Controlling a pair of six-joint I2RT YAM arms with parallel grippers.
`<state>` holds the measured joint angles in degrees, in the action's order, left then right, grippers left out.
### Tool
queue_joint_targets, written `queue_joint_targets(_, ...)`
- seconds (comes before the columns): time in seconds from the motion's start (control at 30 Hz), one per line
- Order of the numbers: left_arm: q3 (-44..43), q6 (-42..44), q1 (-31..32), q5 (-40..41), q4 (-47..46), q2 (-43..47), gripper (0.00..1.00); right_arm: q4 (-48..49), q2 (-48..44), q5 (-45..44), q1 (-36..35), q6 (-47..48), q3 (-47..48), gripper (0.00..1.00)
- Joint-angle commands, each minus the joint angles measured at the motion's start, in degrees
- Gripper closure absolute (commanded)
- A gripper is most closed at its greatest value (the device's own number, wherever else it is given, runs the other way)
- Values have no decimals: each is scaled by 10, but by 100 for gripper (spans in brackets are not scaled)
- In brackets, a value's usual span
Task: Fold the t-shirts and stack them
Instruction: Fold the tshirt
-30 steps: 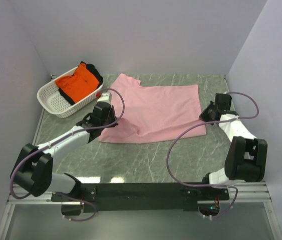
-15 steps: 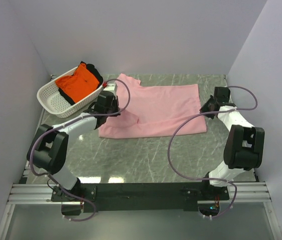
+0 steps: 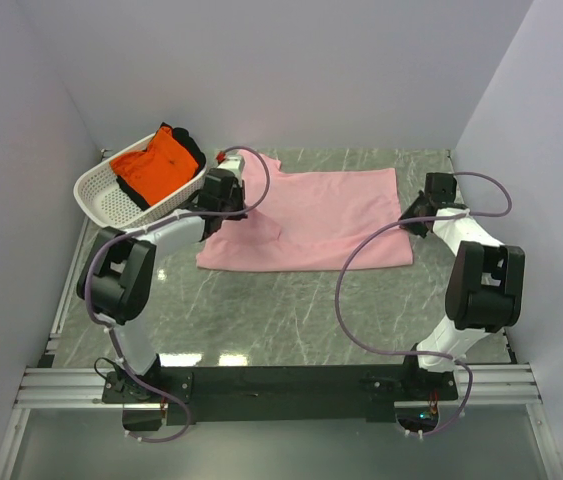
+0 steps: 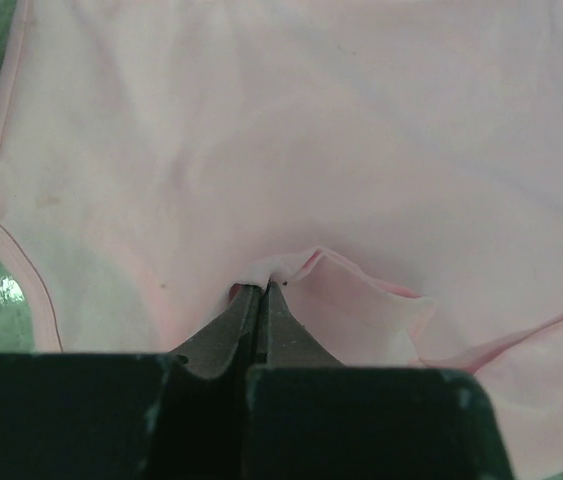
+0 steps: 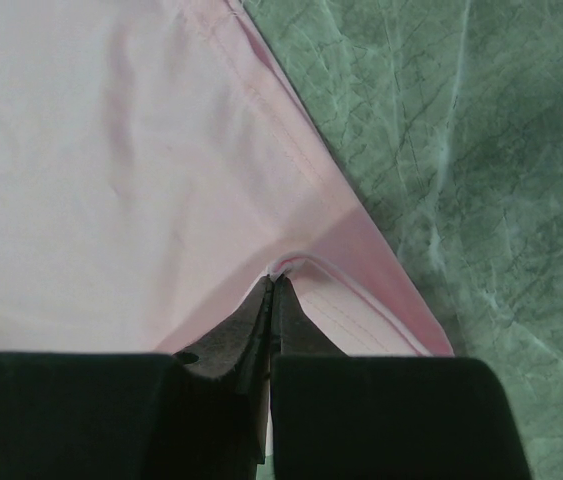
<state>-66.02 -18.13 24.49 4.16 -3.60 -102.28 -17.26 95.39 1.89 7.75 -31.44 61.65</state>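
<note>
A light pink t-shirt [image 3: 311, 218] lies spread on the green marble table. My left gripper [image 3: 233, 203] is shut on a pinch of its fabric [image 4: 271, 272] at the shirt's left side. At the right edge my right gripper [image 3: 407, 222] is shut on the hem [image 5: 286, 265], which folds up between the jaws. A bright orange t-shirt [image 3: 156, 165] lies bunched in the white basket [image 3: 111, 200] at the back left.
Dark fabric [image 3: 189, 145] sits in the basket beside the orange shirt. Grey walls close the table at the back and on both sides. Purple cables [image 3: 361, 250] loop from each arm over the shirt.
My left gripper has carried the shirt's near-left part away from me, toward the back, so the near edge now lies straighter. The right gripper has shifted slightly back, still holding the hem.
</note>
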Motion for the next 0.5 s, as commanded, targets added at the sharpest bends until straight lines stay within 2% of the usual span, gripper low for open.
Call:
queue_joint_targets(0.0,-33,14,-10,-8,-7,-14,100,12,6,-16,-2,4,27,100)
queue_joint_targets(0.27,-39,11,-26,-15,-19,-41,100,10,14,-18,-3,5,32,100)
queue_joint_targets(0.47,-14,-5,-31,-10,-54,-28,100,13,8,-30,-3,3,30,100)
